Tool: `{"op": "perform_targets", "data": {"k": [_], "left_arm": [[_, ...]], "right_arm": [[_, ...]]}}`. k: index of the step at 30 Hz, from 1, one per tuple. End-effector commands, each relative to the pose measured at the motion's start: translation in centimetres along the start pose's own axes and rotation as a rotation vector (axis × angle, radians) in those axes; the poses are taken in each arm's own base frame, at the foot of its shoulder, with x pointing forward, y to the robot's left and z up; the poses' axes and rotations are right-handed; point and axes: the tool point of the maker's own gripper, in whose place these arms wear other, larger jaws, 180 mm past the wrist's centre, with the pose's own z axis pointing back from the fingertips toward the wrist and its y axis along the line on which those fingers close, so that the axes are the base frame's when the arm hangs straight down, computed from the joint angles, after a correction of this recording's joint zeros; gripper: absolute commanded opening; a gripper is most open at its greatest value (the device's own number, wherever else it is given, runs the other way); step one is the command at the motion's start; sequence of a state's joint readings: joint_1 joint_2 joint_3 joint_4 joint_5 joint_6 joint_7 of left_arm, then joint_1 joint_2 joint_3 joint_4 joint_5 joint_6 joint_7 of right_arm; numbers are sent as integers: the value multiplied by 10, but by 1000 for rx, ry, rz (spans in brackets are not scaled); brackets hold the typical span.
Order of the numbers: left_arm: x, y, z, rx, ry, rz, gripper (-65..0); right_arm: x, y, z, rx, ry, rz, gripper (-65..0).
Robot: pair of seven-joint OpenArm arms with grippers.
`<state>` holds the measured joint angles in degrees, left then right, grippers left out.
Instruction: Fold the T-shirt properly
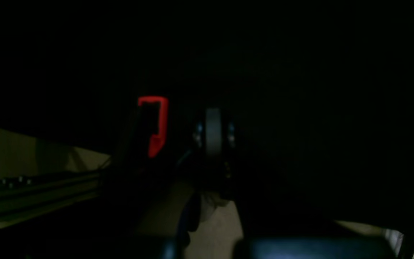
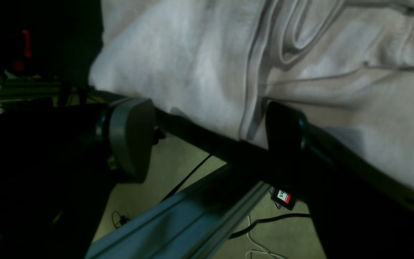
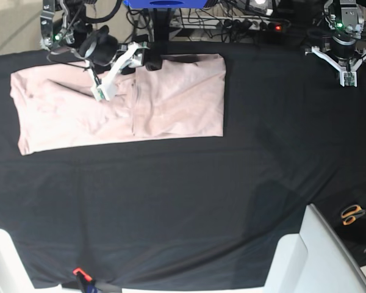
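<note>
- Left wrist view: almost nothing of the left end effector (image 1: 212, 136) can be made out in the near-black frame; only a grey rounded part at the centre and a red bracket (image 1: 155, 124) to its left are seen. Its fingers are taken as closed, with nothing seen between them. No T-shirt appears here.
- Right wrist view: the right end effector (image 2: 210, 129) is seen with its fingers spread wide, one grey pad (image 2: 131, 138) at centre left and one dark pad at centre right. The T-shirt (image 2: 199, 61) fills the upper part of the frame, with a ridge of folds at the top centre. Its lower edge lies just above the open gap; no fabric is seen to be pinched.
- Base view: the T-shirt (image 3: 119, 104) is laid on the desk (image 3: 183, 201) in the upper left, already partly folded into a band whose long axis runs left to right. The right end effector (image 3: 104, 91) hangs over its upper middle, while the left end effector (image 3: 348, 76) is parked at the upper right, well apart from the cloth. The right arm is judged clearly the nearer one for the next fold, with cloth stretching to both sides of it.
</note>
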<state>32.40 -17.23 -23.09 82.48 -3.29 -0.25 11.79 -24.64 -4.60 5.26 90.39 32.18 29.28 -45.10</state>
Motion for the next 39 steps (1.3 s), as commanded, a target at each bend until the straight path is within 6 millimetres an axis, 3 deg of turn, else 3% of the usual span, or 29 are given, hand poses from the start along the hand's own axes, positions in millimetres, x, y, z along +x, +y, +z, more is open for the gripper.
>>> {"op": "perform_targets", "data": {"k": [1, 5, 8, 12, 13, 23, 39], "left_arm": [[10, 9, 1, 17, -34, -7, -650], [10, 10, 0, 20, -35, -5, -650], [10, 10, 0, 20, -35, -5, -650], [9, 10, 0, 21, -32, -4, -650], [9, 10, 0, 21, -32, -4, -650], [9, 9, 0, 19, -33, -3, -650], [10, 8, -1, 17, -34, 0, -650]], "right_arm": [[5, 3, -1, 17, -21, 2, -197], [5, 0, -6, 21, -11, -7, -227], [4, -3, -4, 14, -3, 2, -380], [4, -4, -3, 12, -2, 3, -638], [4, -4, -3, 12, -2, 3, -650], [5, -21, 6, -28, 8, 29, -638], [10, -23, 6, -36, 8, 41, -624]]}}
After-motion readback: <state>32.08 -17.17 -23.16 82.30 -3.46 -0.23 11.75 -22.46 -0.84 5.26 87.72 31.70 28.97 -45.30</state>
